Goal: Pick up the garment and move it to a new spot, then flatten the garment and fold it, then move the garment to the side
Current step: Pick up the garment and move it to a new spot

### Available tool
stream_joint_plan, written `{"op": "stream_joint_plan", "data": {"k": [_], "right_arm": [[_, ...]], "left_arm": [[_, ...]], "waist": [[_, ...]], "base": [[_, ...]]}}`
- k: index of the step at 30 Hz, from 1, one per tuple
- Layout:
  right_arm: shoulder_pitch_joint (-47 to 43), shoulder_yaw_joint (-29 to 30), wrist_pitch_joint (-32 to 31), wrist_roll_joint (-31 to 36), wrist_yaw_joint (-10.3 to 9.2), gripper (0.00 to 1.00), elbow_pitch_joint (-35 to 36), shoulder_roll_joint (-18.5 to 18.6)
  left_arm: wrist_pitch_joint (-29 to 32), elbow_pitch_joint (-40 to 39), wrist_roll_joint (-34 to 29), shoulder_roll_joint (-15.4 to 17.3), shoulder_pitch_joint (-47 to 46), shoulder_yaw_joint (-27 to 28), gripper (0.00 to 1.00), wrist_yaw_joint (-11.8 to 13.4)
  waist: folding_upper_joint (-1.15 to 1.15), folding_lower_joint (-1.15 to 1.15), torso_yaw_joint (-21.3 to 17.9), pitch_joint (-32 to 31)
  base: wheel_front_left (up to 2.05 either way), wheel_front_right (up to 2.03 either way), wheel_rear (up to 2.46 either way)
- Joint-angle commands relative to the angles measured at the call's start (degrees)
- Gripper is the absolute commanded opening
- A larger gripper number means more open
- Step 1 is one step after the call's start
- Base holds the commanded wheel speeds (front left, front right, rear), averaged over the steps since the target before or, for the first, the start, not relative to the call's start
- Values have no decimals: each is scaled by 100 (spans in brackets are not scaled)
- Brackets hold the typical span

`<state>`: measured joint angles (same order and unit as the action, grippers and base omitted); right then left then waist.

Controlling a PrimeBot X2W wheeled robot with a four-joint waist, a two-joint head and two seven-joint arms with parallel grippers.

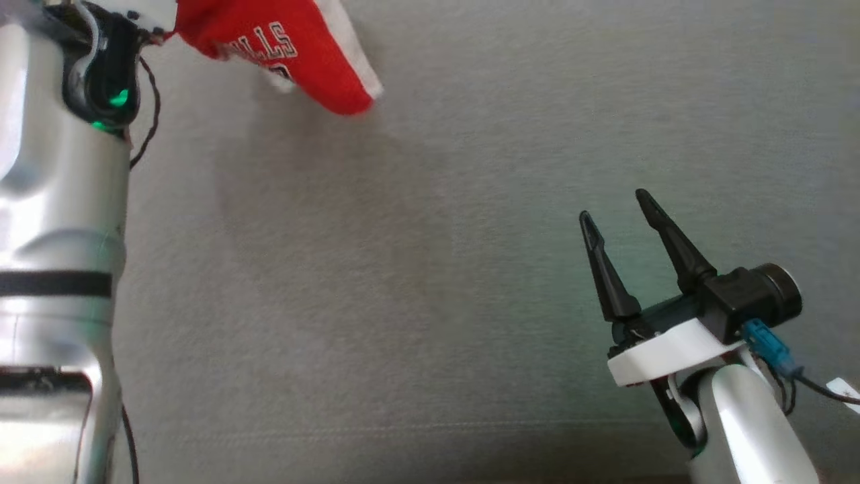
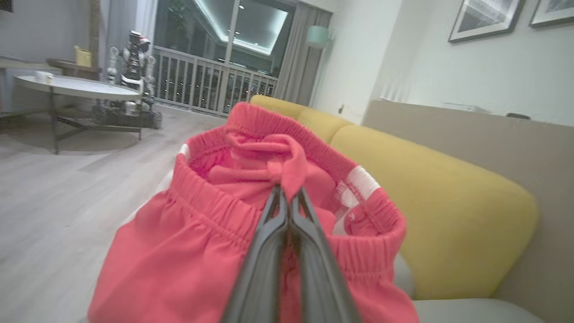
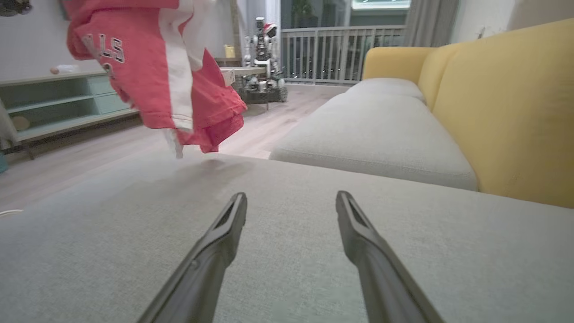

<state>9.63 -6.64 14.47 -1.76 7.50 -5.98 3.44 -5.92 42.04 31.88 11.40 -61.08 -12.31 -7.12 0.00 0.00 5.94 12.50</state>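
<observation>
So your garment is up in the air: red shorts with a white side stripe and white-outlined lettering, hanging at about 11 o'clock in the head view, right off the end of the silver left arm. From the left wrist view you're looking straight into the elastic waistband. The left gripper is clenched tight on a bunched red bit of fabric at the near side of that waistband, with the cloth poking out above the tips. The rest of the shorts droops down either side of the fingers. In the right wrist view the legs dangle at 10 o'clock. The bottom hem looks just clear of the grey seat cushion with a soft shadow under it, though I can't tell if the loose white thread brushes it. Your right gripper sits at 4 o'clock in the head view, well apart from the shorts, jaws spread wide, low over the cushion. The yellow backrest is at 3 o'clock from that wrist. Out past the sofa there's a round table with a toy robot near it.
</observation>
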Motion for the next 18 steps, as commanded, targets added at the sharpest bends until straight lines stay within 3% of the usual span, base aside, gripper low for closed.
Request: {"op": "stream_joint_plan", "data": {"k": [1, 6, 11, 18], "right_arm": [[-21, -148, 52, -65, -1, 100, 178, -55], [-68, -136, 52, -167, -1, 100, 256, -56], [-61, -173, 52, -246, -1, 100, 381, -56], [-79, -132, 52, -357, -1, 100, 493, -56]], "left_arm": [[104, -427, 149, 254, -114, 51, 0, -35], [598, -1457, 536, 180, 312, -194, 0, -36], [904, -2194, 677, -122, 854, -480, 0, 24], [808, -2240, 965, -641, 1887, -844, 0, 159]], "waist": [[0, 0, -368, -291], [0, 0, -926, -431], [0, 0, -1488, -419], [0, 0, -2032, -213]], "base": [[0, 0, 0], [0, 0, 0], [0, 0, 0], [0, 0, 0]]}}
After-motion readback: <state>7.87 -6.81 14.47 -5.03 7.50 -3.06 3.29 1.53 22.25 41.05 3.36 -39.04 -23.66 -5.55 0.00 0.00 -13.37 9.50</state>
